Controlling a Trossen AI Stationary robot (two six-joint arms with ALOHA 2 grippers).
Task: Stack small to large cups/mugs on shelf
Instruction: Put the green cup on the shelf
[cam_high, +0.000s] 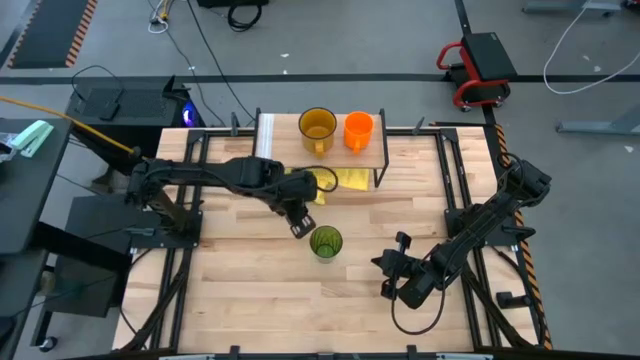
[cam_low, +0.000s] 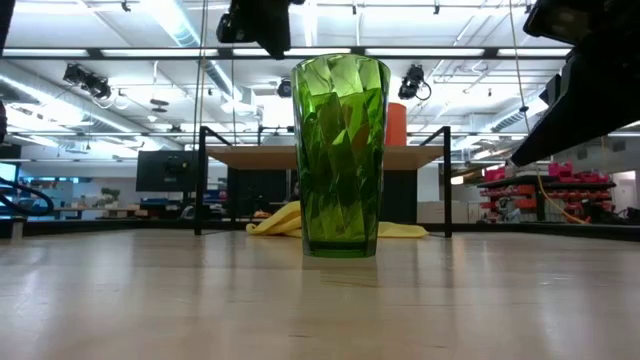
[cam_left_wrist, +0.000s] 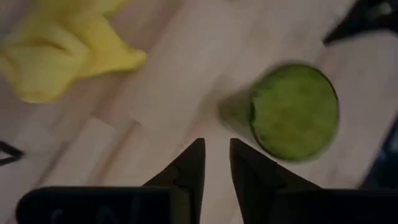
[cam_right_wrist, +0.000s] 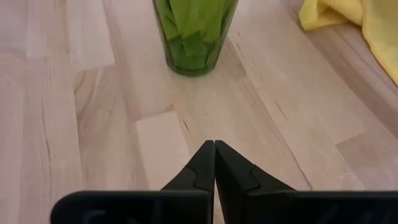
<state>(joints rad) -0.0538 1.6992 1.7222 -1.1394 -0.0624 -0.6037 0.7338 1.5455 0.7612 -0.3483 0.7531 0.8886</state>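
1. Your right gripper (cam_high: 388, 277), fingers pressed together, waits at the counter's (cam_high: 250, 300) five o'clock.
2. Green tumbler (cam_high: 325, 242) stands mid-counter, unstacked; your left gripper (cam_high: 298, 228), fingers narrowly parted, hovers at its ten o'clock, probably approaching.
3. Amber mug (cam_high: 318, 127) and orange mug (cam_high: 358, 129) sit on the shelf (cam_high: 280, 135), twelve o'clock.

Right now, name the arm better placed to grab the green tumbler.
Left. Its hand hovers just beside the green tumbler, fingers slightly apart. The right hand sits farther off, fingers shut.
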